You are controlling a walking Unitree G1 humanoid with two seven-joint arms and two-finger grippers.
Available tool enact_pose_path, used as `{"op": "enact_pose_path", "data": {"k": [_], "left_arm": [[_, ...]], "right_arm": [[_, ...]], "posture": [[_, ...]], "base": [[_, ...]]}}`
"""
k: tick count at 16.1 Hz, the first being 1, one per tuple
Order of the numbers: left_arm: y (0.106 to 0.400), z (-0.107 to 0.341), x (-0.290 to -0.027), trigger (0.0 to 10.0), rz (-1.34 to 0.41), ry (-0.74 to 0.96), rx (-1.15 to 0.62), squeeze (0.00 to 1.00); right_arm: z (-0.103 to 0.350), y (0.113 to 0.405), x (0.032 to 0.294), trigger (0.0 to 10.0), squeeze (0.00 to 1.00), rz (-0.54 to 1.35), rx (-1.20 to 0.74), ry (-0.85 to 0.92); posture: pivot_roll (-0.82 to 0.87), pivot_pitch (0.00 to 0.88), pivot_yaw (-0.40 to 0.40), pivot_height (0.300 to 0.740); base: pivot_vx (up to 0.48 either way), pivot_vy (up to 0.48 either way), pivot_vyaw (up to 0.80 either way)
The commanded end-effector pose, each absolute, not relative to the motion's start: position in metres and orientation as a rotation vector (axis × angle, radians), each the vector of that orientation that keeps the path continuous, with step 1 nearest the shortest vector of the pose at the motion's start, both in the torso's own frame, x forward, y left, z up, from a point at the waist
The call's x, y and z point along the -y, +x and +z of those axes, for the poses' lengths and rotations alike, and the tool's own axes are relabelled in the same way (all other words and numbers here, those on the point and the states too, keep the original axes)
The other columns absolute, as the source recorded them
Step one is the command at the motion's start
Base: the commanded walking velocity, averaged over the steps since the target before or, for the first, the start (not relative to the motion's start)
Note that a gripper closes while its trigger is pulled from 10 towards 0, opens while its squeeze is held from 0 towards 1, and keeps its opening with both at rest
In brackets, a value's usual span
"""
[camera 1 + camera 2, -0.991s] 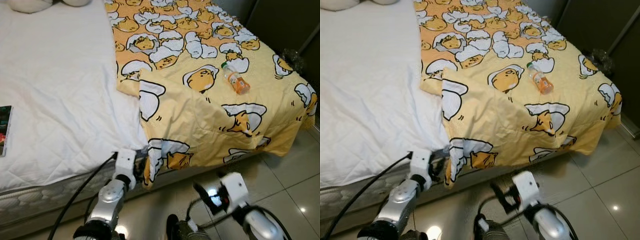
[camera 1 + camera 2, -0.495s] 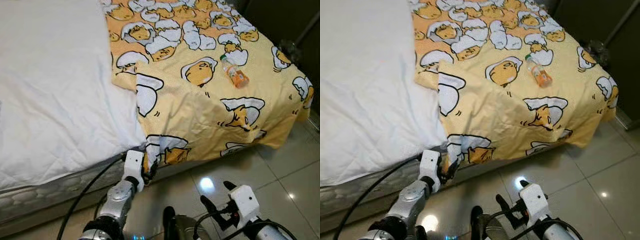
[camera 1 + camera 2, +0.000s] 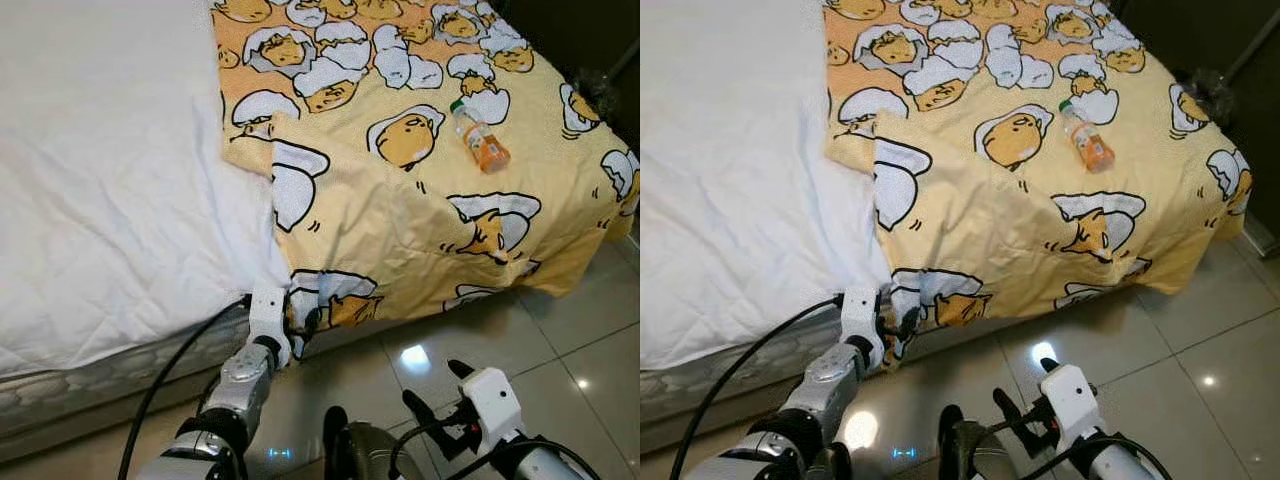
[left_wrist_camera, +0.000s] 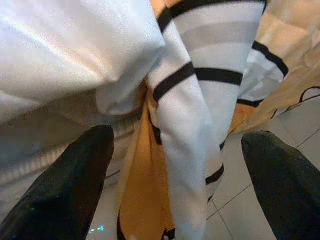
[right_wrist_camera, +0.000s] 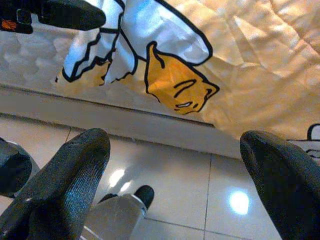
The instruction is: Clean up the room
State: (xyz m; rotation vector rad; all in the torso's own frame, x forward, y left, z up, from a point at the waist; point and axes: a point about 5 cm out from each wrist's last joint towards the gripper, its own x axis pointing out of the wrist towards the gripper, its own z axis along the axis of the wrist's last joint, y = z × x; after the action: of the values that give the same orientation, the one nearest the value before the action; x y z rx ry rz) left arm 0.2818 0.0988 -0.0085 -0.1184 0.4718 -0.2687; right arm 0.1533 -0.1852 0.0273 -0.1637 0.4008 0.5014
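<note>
Yellow cartoon-egg quilt [image 3: 400,200] corner sits between the left gripper [image 4: 175,165] fingers, still spread; I'd clamp deep before pulling.

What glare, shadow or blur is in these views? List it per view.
Left eye view: lamp glare on the floor tiles, dark top-right corner.
Left wrist view: left tool fingers blurred, open around the hanging yellow blanket.
Right wrist view: right tool soft-focus, bright spot on tile.
</note>
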Motion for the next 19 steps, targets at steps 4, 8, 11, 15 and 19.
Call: {"op": "enact_pose_path", "data": {"k": [4,8,11,15,19], "left_arm": [[0.281,-0.012,-0.089,10.0,-0.275,-0.115,-0.527,0.00],[0.280,-0.016,-0.085,10.0,-0.246,-0.115,-0.598,0.00],[0.275,-0.023,-0.085,0.0,-0.196,-0.123,-0.662,0.00],[0.280,-0.020,-0.095,0.0,-0.154,-0.145,-0.651,0.00],[0.282,-0.018,-0.096,0.0,-0.169,-0.133,-0.638,0.00]], "right_arm": [[0.029,0.144,0.190,10.0,0.00,0.503,-0.429,-0.161],[0.031,0.142,0.192,10.0,0.00,0.511,-0.439,-0.168],[0.039,0.131,0.201,10.0,0.00,0.517,-0.466,-0.193],[0.044,0.124,0.202,10.0,0.00,0.510,-0.472,-0.200],[0.052,0.130,0.196,10.0,0.00,0.512,-0.450,-0.180]], "posture": [[-0.29,0.263,-0.096,0.736],[-0.32,0.288,-0.115,0.736],[-0.38,0.312,-0.147,0.736],[-0.40,0.308,-0.150,0.736],[-0.39,0.308,-0.144,0.736]], "base": [[0.000,0.000,0.00],[0.000,0.000,0.00],[0.000,0.000,0.00],[0.000,0.000,0.00],[0.000,0.000,0.00]]}}
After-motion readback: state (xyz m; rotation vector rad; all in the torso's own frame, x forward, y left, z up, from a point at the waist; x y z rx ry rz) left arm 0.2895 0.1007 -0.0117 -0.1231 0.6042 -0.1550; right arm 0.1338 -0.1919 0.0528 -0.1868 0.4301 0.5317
